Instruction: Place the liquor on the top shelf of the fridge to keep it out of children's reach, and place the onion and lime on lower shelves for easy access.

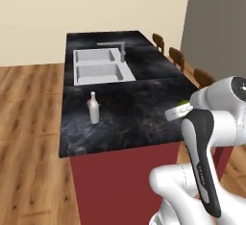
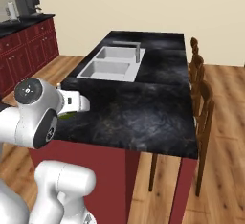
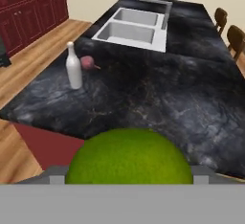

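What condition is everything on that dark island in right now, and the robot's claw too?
Slim pale bottle of liquor: upright on the black marbled counter.
Small pinkish-red onion: resting on the counter, just behind the bottle.
Round yellow-green lime: sits between the gripper's fingers, close to the camera.
Gripper: jaws closed on the lime.
Double sink: empty.

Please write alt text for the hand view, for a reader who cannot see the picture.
A large yellow-green lime sits close to the camera at the bottom, between the end effector's fingers. Beyond it, on the dark marble counter, a pale liquor bottle stands upright beside a pinkish-red onion, with a double sink further back.
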### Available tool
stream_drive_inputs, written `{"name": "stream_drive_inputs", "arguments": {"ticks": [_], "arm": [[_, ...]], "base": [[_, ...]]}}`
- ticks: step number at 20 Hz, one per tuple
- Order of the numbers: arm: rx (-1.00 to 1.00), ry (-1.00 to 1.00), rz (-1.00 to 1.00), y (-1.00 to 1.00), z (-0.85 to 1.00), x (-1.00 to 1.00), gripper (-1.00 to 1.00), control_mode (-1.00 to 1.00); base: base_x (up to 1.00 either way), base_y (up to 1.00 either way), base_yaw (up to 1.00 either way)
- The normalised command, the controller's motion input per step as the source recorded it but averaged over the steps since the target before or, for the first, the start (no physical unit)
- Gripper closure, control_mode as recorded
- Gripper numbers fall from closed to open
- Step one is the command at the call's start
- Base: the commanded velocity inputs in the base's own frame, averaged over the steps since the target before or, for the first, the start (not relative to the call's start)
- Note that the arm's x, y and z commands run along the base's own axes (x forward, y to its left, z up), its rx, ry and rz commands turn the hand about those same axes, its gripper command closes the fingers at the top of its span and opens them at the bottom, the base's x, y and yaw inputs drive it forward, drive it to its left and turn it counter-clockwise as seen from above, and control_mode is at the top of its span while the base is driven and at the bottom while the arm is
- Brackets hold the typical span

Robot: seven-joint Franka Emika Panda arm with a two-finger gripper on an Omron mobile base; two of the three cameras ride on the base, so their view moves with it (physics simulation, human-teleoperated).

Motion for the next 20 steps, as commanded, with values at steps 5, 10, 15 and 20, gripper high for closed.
{"name": "stream_drive_inputs", "arguments": {"ticks": [5, 10, 15, 20], "arm": [[0.00, 0.00, 0.00, 0.00, 0.00, 0.00, 1.00, 1.00], [0.00, 0.00, 0.00, 0.00, 0.00, 0.00, 1.00, 1.00], [0.00, 0.00, 0.00, 0.00, 0.00, 0.00, 1.00, 1.00], [0.00, 0.00, 0.00, 0.00, 0.00, 0.00, 1.00, 1.00]], "base": [[-1.00, 0.05, 0.01], [-1.00, 0.19, 0.14], [-0.40, 0.61, 0.24], [0.04, 0.73, 0.51]]}}
